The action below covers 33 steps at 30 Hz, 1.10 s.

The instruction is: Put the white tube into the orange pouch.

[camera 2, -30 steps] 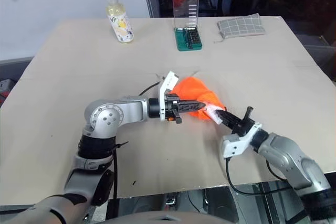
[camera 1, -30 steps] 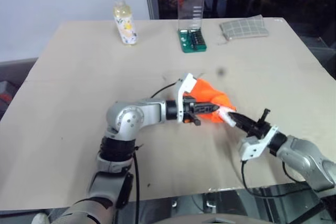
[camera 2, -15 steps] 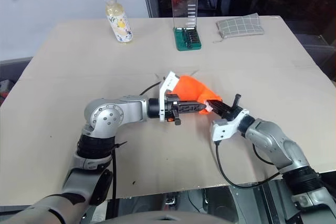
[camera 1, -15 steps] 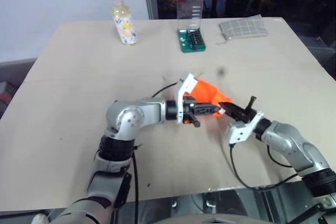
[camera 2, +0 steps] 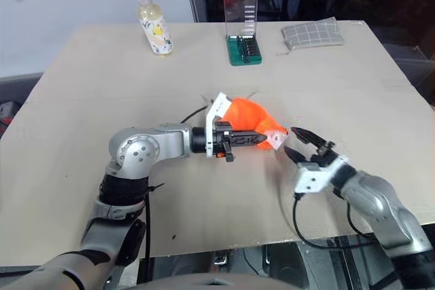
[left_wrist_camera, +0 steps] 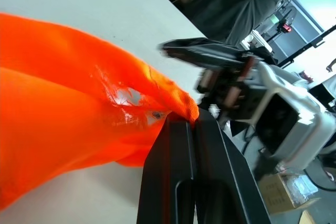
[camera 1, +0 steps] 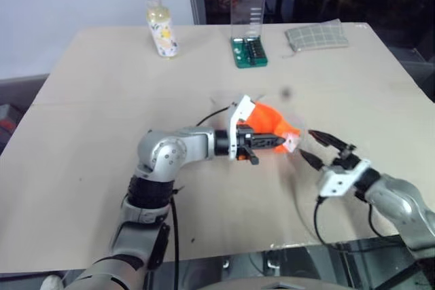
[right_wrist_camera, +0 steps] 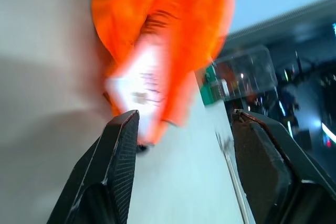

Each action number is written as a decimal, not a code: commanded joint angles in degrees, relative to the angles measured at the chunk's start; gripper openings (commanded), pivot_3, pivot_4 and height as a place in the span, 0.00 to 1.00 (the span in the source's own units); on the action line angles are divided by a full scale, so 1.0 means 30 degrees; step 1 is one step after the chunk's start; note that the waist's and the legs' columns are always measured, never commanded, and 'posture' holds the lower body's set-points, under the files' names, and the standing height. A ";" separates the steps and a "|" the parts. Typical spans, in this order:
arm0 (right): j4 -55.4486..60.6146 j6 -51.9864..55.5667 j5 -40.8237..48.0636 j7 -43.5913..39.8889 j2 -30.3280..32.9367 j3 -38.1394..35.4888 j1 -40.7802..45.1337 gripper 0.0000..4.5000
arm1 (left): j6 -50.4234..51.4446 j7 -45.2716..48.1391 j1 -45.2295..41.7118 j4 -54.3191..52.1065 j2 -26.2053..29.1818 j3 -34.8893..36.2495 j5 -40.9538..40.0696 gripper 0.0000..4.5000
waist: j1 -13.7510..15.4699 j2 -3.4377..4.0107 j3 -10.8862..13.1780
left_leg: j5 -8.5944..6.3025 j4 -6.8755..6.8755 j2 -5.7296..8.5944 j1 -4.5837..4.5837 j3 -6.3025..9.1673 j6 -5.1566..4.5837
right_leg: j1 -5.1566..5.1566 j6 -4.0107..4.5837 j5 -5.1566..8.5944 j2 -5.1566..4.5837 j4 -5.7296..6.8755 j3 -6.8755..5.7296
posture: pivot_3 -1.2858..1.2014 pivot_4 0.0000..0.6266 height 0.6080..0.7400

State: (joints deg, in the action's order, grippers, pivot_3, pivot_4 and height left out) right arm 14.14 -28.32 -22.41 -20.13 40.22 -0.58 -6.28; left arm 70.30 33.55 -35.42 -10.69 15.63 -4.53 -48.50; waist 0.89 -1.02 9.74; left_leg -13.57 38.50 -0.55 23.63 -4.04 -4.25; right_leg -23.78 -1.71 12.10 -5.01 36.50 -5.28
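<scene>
**Half in: the tube is sitting in the pouch mouth, released**

Two grippers are working at the centre of the broad tan tabletop (camera 1: 102,100). The left gripper (camera 1: 272,142), its two black fingers pressed tight together, is pinching the rim of the bright orange soft fabric drawstring pouch (camera 1: 270,121) and holding that edge up off the surface. The small flat white squeeze tube (camera 1: 292,142) is poking out of the pouch mouth, its exposed end showing white with faint lettering in the right wrist view (right_wrist_camera: 142,90); the rest is lying inside the orange fabric. The right gripper (camera 1: 314,147) is standing just beside that end with its jaws spread wide, gripping nothing and apart from the tube.

As a judgement, the insertion step is nearly done and the release is already made. The next move is calling for a push on the protruding end, or a tilt of the pouch, so that the tube is sliding fully inside while the left grip is keeping the mouth up.

Other containers are standing along the far edge, well apart: a clear yellowish bottle with a white cap (camera 1: 161,25), a green bit case with its clear lid raised (camera 1: 248,28) and bits in its tray, and a grey checked pouch (camera 1: 315,35) lying flat, contents not visible.
</scene>
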 commanded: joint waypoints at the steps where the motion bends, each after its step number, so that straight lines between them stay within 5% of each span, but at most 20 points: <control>1: 0.1074 0.1871 0.2362 -0.0740 -0.0381 -0.1034 -0.1113 0.62 | -0.0503 0.0266 -0.0112 -0.0344 0.0048 0.0298 -0.0095 0.00 | -0.0015 -0.0001 0.0000 | 0.0000 0.0000 -0.0007 -0.0003 0.0000 0.0001 | -0.0001 0.0006 0.0003 0.0003 0.0007 -0.0001 | 0.52 0.24 1.00; 11: 0.1605 0.9989 0.7665 -0.3171 -0.4217 0.1200 0.1843 0.62 | -0.1312 0.0754 -0.0472 0.0531 0.0970 0.0535 0.0504 0.00 | -0.0017 0.0003 0.0000 | -0.0003 0.0005 -0.0021 -0.0004 -0.0001 -0.0008 | -0.0015 0.0064 -0.0026 0.0004 0.0021 0.0000 | 0.52 0.24 1.00; 20: 0.2062 1.1973 0.9114 -0.3932 -0.4351 0.0685 0.2113 0.62 | -0.2390 0.1772 -0.0543 0.1585 0.2400 0.0400 0.1602 0.00 | 0.0036 0.0006 0.0001 | -0.0025 -0.0007 -0.0001 0.0048 0.0000 -0.0044 | -0.0032 0.0115 -0.0068 0.0004 -0.0047 -0.0009 | 0.52 0.24 1.00; 25: 0.1919 1.2360 0.9047 -0.3823 -0.3581 -0.0242 0.2111 0.62 | -0.2594 0.2176 -0.0329 0.1642 0.2403 0.0084 0.1931 0.00 | 0.0011 0.0010 0.0002 | -0.0027 -0.0007 0.0001 0.0047 -0.0001 -0.0042 | -0.0031 0.0068 -0.0036 -0.0003 -0.0050 -0.0012 | 0.52 0.24 1.00; 33: -0.0137 0.9544 0.4405 -0.3669 -0.1264 0.1541 0.2667 0.62 | -0.2420 0.2243 -0.0259 0.1440 0.2183 0.0049 0.1940 0.00 | -0.0007 0.0015 0.0006 | -0.0025 -0.0011 -0.0003 0.0039 -0.0011 -0.0042 | -0.0035 0.0064 -0.0032 0.0001 -0.0040 -0.0006 | 0.52 0.24 1.00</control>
State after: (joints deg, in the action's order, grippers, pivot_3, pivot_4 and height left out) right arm 13.54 2.75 -6.75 -31.83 35.83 2.66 0.36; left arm 63.38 39.77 -35.79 -5.00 22.50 -4.91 -42.29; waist 0.87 -0.97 9.76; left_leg -13.64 38.47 -0.57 23.75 -4.08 -4.37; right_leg -23.89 -1.52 12.00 -5.00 36.38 -5.29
